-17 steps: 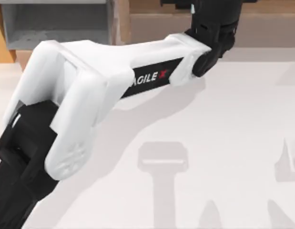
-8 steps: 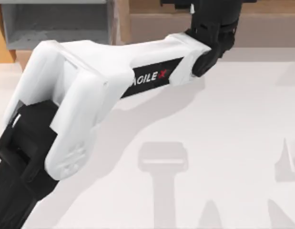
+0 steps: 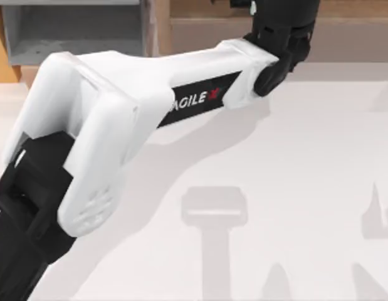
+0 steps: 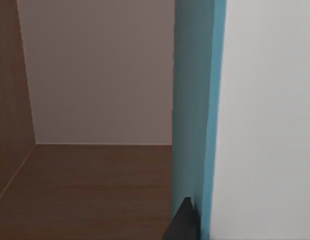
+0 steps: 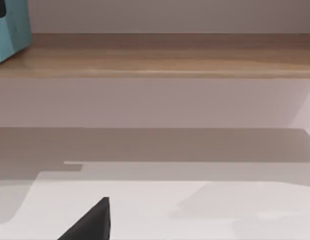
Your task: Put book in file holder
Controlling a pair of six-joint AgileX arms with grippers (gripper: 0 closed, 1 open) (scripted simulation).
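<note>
I read "AGILE X" on my left arm (image 3: pixel 150 88), whose gripper (image 4: pixel 182 220) grips the smooth teal book (image 4: pixel 195 100) above a brown wooden shelf (image 4: pixel 84 190).

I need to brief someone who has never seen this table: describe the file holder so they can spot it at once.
Start at the long brown wooden shelf along the table's far edge in the top view and follow it to the far left corner. There stands the grey box-shaped file holder, behind the white left arm. Its grey inner walls and light tan sides set it apart.
</note>
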